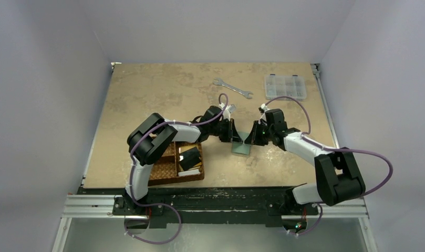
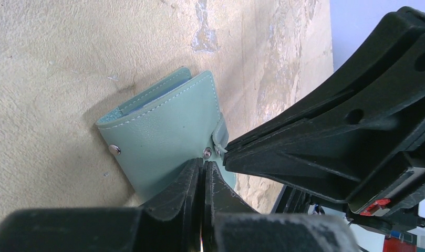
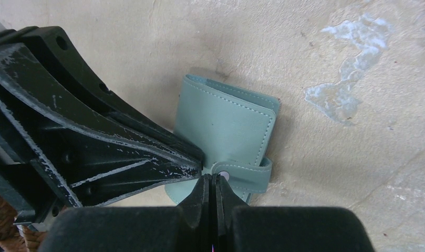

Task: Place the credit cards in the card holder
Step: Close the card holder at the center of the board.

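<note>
The green card holder lies folded on the tabletop, near the middle and a bit toward the near edge. The left gripper and the right gripper meet at its strap. Each has its fingers pressed together. Black and white credit cards sit in the brown basket by the near edge, to the left.

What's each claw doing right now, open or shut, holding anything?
Left claw: shut at the wallet edge; grip cannot be told.
Right claw: shut on the wallet's strap.
</note>
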{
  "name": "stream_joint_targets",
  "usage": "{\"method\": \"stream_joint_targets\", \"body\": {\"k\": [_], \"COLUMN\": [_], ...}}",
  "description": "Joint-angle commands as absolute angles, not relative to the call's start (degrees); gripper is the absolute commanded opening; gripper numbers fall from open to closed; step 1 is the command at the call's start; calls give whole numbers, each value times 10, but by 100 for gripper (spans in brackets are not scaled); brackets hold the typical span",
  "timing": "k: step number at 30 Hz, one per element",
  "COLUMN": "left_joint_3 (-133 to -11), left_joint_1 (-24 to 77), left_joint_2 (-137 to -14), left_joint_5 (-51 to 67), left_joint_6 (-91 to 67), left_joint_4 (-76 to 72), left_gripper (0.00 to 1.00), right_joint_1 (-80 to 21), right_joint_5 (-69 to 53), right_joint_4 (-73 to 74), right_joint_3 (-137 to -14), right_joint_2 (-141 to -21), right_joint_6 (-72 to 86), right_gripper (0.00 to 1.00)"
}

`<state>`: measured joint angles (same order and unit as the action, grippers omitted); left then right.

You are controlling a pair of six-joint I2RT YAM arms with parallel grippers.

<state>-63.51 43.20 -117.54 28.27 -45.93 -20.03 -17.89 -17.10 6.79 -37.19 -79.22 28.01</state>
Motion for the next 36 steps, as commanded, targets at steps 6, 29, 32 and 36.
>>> {"method": "stream_joint_targets", "body": {"k": [6, 29, 32, 36], "left_joint_3": [-616, -614, -612, -612], "left_joint_1": [432, 446, 446, 447], "left_joint_2": [-1178, -1171, -1171, -1169], "left_joint_5": [230, 208, 207, 206], "left_joint_6": [-446, -441, -441, -441], "left_joint_4": [-172, -159, -160, -159], "left_gripper": [0, 0, 0, 0], "right_joint_1": [-178, -178, -178, -178], "right_joint_5": [-200, -242, -249, -249], "right_joint_4": [62, 36, 35, 38], "right_joint_3": [-391, -393, -394, -389], "right_joint_2": [-810, -827, -839, -866], "right_joint_6": [265, 282, 282, 286], "right_gripper": [0, 0, 0, 0]}}
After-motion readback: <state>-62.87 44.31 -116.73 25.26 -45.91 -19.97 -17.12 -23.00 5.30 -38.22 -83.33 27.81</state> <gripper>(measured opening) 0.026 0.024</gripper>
